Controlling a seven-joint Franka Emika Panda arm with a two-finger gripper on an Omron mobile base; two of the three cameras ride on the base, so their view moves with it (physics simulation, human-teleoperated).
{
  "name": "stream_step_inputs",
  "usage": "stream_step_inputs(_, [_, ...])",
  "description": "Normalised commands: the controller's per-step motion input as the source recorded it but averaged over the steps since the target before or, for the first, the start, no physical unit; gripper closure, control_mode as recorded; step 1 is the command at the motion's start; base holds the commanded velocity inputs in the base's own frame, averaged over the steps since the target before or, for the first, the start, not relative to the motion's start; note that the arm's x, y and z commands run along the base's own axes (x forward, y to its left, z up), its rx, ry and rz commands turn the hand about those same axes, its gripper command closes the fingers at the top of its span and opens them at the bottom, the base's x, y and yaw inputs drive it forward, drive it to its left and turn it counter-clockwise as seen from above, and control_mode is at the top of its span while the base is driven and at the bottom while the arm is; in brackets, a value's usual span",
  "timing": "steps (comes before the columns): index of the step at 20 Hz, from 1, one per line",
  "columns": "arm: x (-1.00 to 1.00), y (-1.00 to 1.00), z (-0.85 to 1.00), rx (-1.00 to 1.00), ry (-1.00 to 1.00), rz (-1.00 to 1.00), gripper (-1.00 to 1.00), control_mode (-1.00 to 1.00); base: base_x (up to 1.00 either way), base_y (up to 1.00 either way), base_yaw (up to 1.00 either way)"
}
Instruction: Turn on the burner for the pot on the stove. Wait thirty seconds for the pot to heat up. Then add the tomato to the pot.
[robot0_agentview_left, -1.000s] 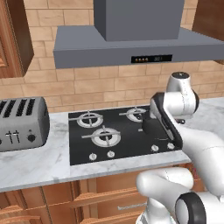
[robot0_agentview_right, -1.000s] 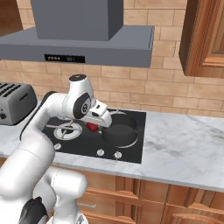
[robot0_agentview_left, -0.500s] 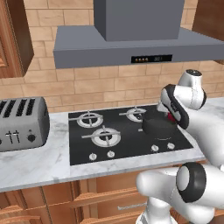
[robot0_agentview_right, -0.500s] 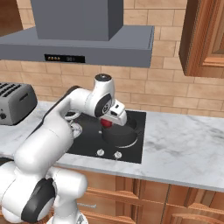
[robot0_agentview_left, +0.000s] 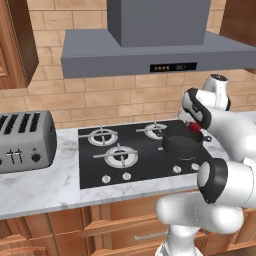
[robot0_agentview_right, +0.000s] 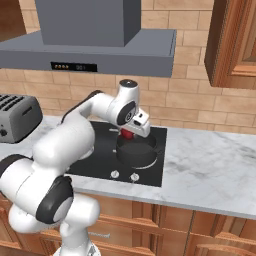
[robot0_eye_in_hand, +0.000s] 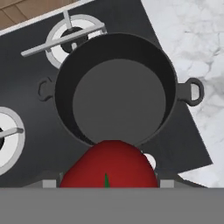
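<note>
Tomato (robot0_eye_in_hand: 109, 165) clamped between the jaws of the gripper (robot0_eye_in_hand: 107, 183), held above the pot (robot0_eye_in_hand: 117, 89) toward its 6 o'clock rim, pot seated on the stove (robot0_agentview_left: 95, 170), handles at 3 and 9 o'clock

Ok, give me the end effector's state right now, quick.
End effector: closed on the tomato, held above the pot on the stove.
</note>
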Motion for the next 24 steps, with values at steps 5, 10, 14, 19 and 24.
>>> stream_step_inputs(5, [0.36,0.00,-0.22,0.00,0.00,0.00,1.00,-1.00,0.00,0.00,0.00])
stream_step_inputs(10, [0.20,0.00,-0.34,0.00,0.00,0.00,1.00,-1.00,0.00,0.00,0.00])
stream_step_inputs(14, [0.05,0.00,-0.19,0.00,0.00,0.00,1.00,-1.00,0.00,0.00,0.00])
stream_step_inputs(19, [0.00,0.00,0.01,0.00,-0.01,0.00,1.00,-1.00,0.00,0.00,0.00])
stream_step_inputs(24, [0.00,0.00,0.00,0.00,0.00,0.00,1.00,-1.00,0.00,0.00,0.00])
